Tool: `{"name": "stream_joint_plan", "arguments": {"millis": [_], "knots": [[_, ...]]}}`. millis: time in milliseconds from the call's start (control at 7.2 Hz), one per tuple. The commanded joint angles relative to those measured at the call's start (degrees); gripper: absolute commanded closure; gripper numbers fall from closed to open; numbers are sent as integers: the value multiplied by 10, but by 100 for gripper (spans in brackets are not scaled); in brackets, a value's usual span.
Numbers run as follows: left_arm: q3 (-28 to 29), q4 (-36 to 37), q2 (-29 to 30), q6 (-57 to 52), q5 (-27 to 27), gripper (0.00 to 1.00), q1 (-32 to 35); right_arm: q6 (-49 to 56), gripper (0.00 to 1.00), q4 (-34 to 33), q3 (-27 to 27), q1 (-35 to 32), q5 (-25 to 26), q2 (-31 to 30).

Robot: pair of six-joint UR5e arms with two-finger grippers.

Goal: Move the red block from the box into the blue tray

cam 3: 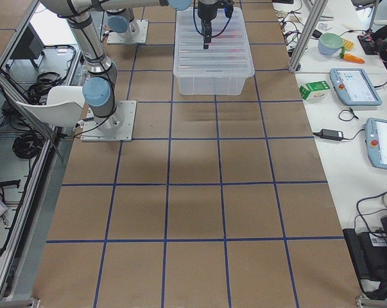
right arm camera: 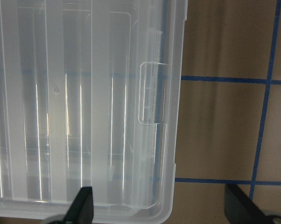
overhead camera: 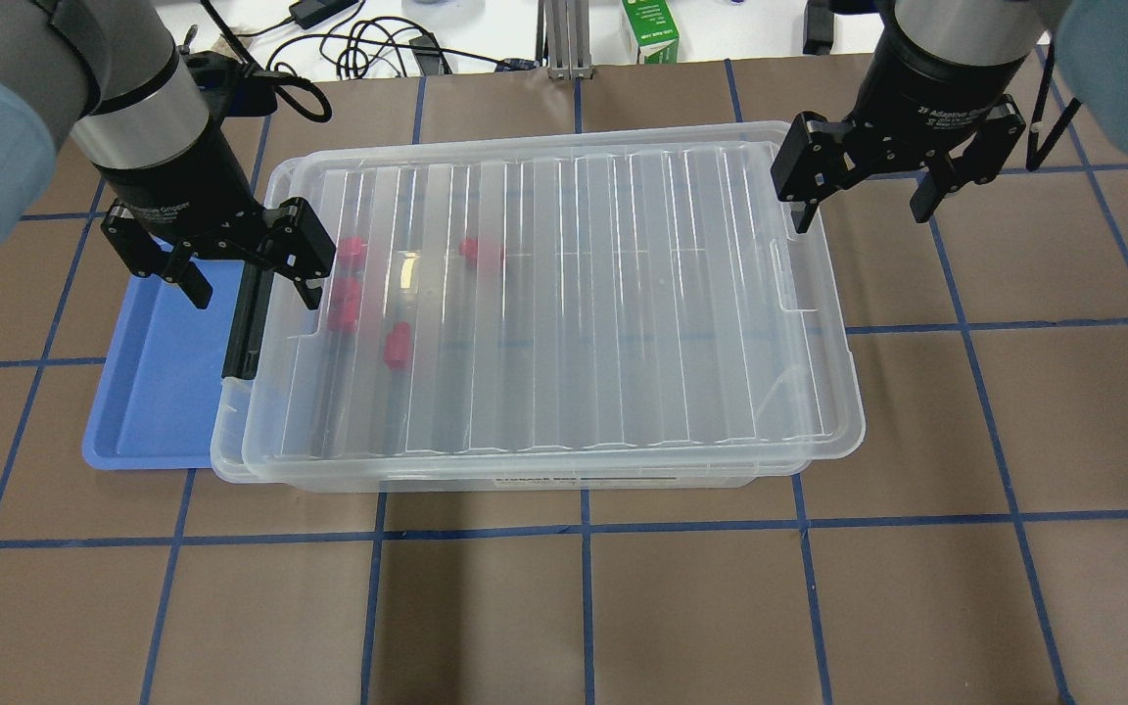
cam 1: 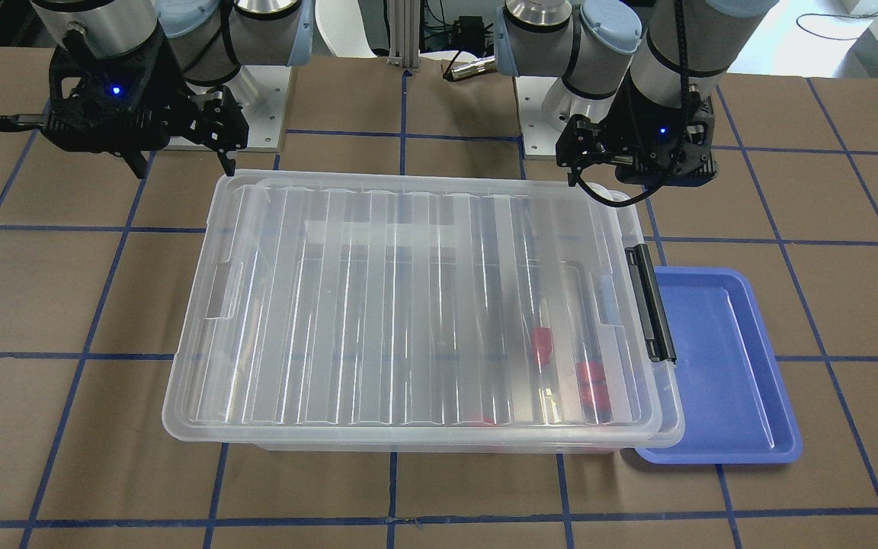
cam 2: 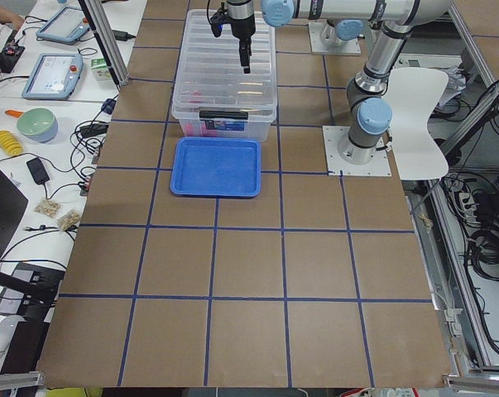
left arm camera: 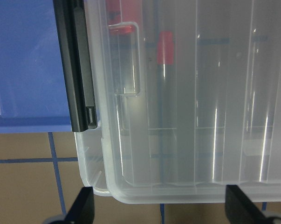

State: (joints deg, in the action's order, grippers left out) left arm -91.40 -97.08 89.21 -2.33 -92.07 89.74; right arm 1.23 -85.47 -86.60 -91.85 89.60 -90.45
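The box (overhead camera: 574, 294) is a clear bin with its ribbed lid shut. Several red blocks (overhead camera: 344, 304) lie inside near its left end and show blurred through the lid (cam 1: 591, 385) (left arm camera: 164, 46). The blue tray (overhead camera: 153, 392) lies empty against that end, beside the black clip handle (overhead camera: 243, 323). My left gripper (overhead camera: 249, 284) is open above the handle and the box's far left corner. My right gripper (overhead camera: 861, 208) is open above the box's far right corner, with one finger over the lid rim. Both are empty.
A green carton (overhead camera: 650, 29) and cables (overhead camera: 358, 44) lie beyond the table's far edge. A side bench holds tablets (cam 2: 57, 76) and a green bowl (cam 2: 35, 124). Brown table surface with blue grid lines (overhead camera: 584, 607) stretches in front of the box.
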Motion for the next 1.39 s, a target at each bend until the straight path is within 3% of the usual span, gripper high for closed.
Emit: {"name": "stream_joint_plan", "arguments": {"millis": [0,556,694,1111,1250], "knots": [[0,0,-1,0,-1,0,0,0,0,-4,-2,0,2,0],[0,-2,-1,-1,-1,0,0,6,0,-6,-4,25,6,2],[0,-2,-1,0,-1,0,0,18,0,-32,-16,28,4,14],[0,-2,-1,0,-1,0,0,40,0,-230,-113,31,7,75],[0,-1,-1,0,0,0,0,41,0,-256,-131,33,7,87]]}}
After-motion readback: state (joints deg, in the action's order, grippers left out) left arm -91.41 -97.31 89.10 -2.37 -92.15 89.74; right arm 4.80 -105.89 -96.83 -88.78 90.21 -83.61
